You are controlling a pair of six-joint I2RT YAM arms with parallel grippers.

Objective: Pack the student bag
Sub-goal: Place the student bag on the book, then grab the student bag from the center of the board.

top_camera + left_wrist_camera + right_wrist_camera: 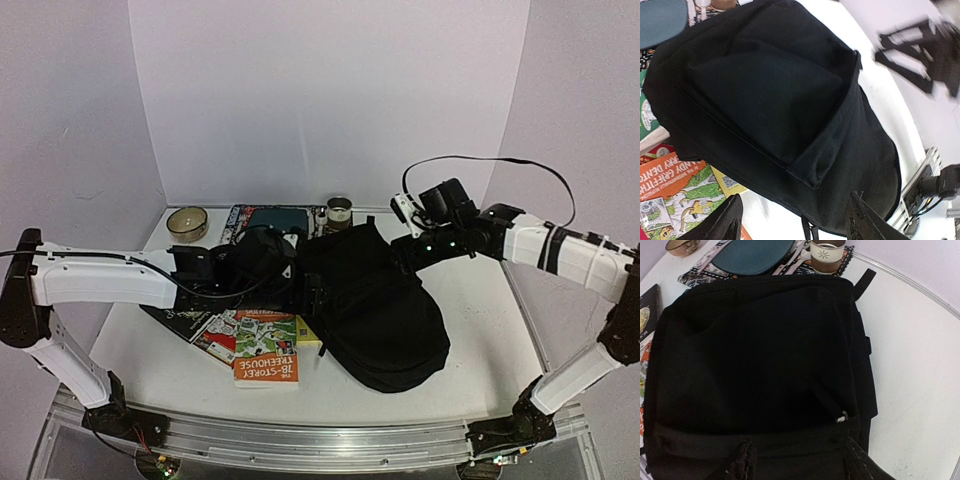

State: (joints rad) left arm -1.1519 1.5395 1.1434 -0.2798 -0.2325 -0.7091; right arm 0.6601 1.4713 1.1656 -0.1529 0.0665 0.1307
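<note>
Books point(265, 350) sit at the bench's point(490, 300) near-left, touching the student bag point(380, 300) lying mid-bench. Left fingers point(722, 222) and right fingers point(742, 460) hang wide above it, gripping nothing. The bag looks shut, though that's hard to judge. Opening comes next: pinch that probable zipper pull point(841, 417).

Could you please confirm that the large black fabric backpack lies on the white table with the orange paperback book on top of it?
Not quite: the orange paperback book is not on top; the top external view shows it beside the large black fabric backpack, which lies on the white table.
</note>
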